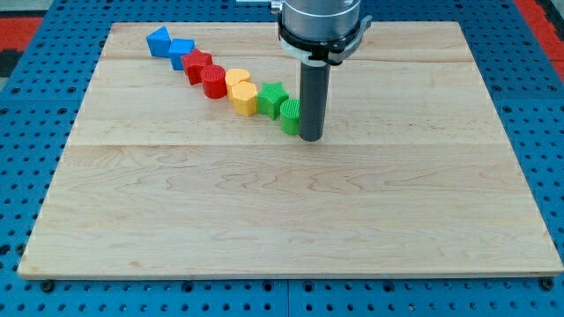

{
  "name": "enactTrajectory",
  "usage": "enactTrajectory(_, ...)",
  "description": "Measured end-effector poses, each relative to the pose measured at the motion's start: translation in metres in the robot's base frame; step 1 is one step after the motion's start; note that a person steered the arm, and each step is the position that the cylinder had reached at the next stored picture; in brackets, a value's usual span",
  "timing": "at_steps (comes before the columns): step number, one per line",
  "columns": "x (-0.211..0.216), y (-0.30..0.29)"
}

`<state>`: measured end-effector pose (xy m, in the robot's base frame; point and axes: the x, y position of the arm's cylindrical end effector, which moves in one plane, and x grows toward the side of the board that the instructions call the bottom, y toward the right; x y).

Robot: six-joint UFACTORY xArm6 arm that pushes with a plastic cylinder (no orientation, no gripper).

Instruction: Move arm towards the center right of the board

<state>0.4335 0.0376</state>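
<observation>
Our rod stands at mid-board, with the run to the centre right apparently not begun.

We have no jaws to spread or press together; my tip (pixel 309 138) sits upright, touching the green block (pixel 290 116) that ends a diagonal row rising toward the view's top left. Next, we judge, calls for a slide toward the view's right, away from the wooden board (pixel 370 220) centre.

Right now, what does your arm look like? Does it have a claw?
No claw. My arm ends in a straight, dark grey rod, round like a thick crayon. Its flat bottom end is my tip. Up top, a black ring clamp joins the rod to a shiny silver-grey cylinder. No cables or markings show.
</observation>
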Motion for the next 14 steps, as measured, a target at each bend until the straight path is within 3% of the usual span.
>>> enactTrajectory(2, 0.042, 0.096)
enactTrajectory(4, -0.033, 0.095)
enactTrajectory(6, -0.033, 0.095)
enactTrajectory(8, -0.097, 0.095)
enactTrajectory(10, -0.084, 0.081)
enactTrajectory(12, -0.08, 0.031)
enactTrajectory(14, -0.034, 0.021)
